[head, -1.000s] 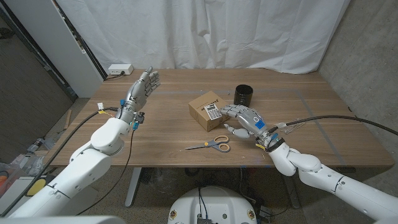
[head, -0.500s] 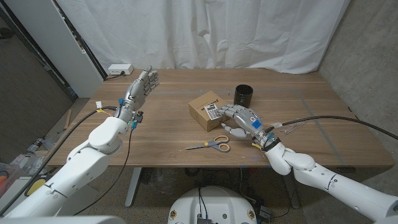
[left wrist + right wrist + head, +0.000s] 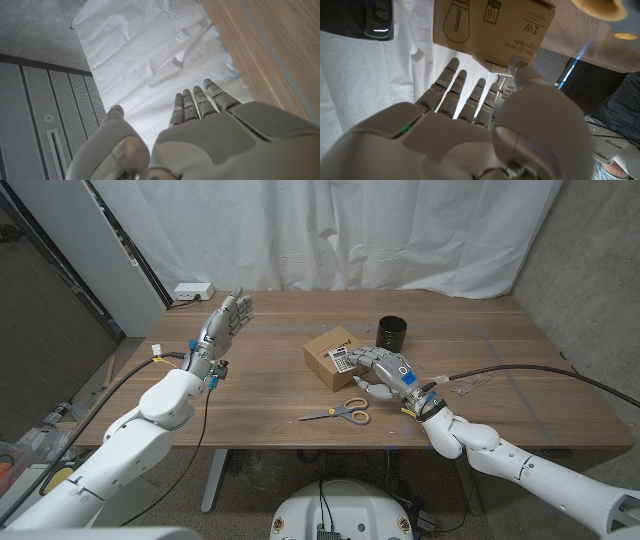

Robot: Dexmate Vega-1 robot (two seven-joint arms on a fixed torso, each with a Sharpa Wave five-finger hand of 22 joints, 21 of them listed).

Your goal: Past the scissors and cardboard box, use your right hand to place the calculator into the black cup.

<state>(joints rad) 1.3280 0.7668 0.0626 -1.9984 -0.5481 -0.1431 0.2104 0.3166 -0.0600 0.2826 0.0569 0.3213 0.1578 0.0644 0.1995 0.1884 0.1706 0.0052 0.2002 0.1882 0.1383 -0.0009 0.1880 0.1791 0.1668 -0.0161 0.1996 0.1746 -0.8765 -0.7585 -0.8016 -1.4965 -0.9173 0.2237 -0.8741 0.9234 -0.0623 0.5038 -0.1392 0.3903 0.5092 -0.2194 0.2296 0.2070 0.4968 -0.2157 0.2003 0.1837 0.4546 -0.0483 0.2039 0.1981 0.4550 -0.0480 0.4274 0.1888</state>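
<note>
Now slightly forward of a second ago: right hand [image 3: 385,370], fingers spread and holding nothing, reaching the calculator [image 3: 341,360] atop the cardboard box [image 3: 330,356]. Grasp judged imminent. Black cup [image 3: 391,332] at two o'clock from box, open tabletop between. Scissors [image 3: 340,413] at six o'clock, near table [image 3: 270,395] edge. Left hand [image 3: 228,318] raised, open, well apart.

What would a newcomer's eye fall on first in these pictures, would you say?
Probably the right hand at the table's middle, fingers reaching onto the calculator that lies on the cardboard box. Next, the left hand, raised open above the table's left side. The black cup stands just to the right of the box; the scissors lie near the front edge.
</note>
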